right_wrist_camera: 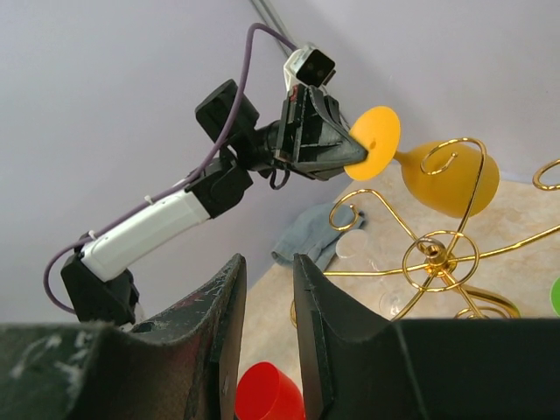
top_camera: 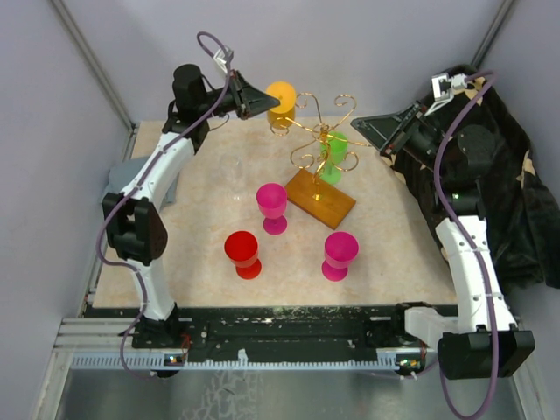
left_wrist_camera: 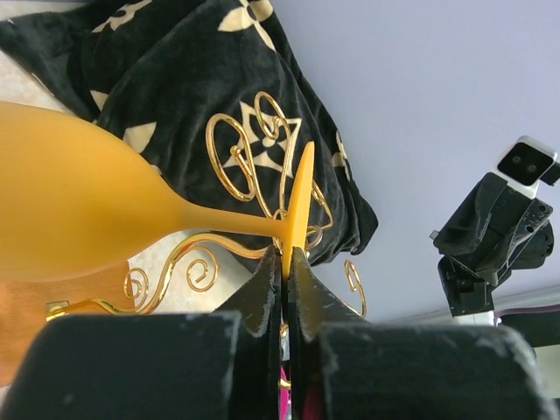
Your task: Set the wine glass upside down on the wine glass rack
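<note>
Left gripper (left_wrist_camera: 286,262) pinches the orange wine glass (left_wrist_camera: 79,201) by its foot's rim, upside down beside the rack's (right_wrist_camera: 435,254) top curl. Thin grip, it could slip! Right gripper (right_wrist_camera: 268,267) slightly spread, empty.

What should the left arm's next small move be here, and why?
Probably slide the stem sideways into the nearest scroll of the rack. The left fingers pinch the orange glass by its foot rim; it is upside down beside the loops, not yet hanging.
</note>
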{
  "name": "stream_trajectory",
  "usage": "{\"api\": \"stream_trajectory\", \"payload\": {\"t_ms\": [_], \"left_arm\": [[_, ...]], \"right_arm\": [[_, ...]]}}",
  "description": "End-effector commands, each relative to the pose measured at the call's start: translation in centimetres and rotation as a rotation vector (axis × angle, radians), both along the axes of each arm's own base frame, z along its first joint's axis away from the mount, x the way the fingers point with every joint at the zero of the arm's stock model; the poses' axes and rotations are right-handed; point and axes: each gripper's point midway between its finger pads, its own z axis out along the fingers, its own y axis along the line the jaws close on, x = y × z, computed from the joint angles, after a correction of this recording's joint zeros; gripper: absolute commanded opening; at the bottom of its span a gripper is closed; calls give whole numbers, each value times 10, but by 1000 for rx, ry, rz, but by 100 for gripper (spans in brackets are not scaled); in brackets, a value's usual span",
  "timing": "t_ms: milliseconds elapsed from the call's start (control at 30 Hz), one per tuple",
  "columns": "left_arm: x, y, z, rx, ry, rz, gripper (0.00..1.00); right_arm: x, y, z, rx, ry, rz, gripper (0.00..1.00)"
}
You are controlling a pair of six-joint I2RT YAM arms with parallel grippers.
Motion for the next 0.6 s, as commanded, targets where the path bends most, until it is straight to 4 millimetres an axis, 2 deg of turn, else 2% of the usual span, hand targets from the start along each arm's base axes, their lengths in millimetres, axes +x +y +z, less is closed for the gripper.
{"api": "stream_trajectory", "payload": {"t_ms": [0,367,567], "left_arm": [[-3,-13,5,4,-29,-21,0],[-12,-39,4,-1,-14,-82,0],[-9,-51,2,0,-14,-93,0]], "right_arm": [[-7,-4,13,-2,-64,-21,29],[-6,-5,10,-5,-52,-34,29],[-6,-5,9,-3,-48,-33,29]]}}
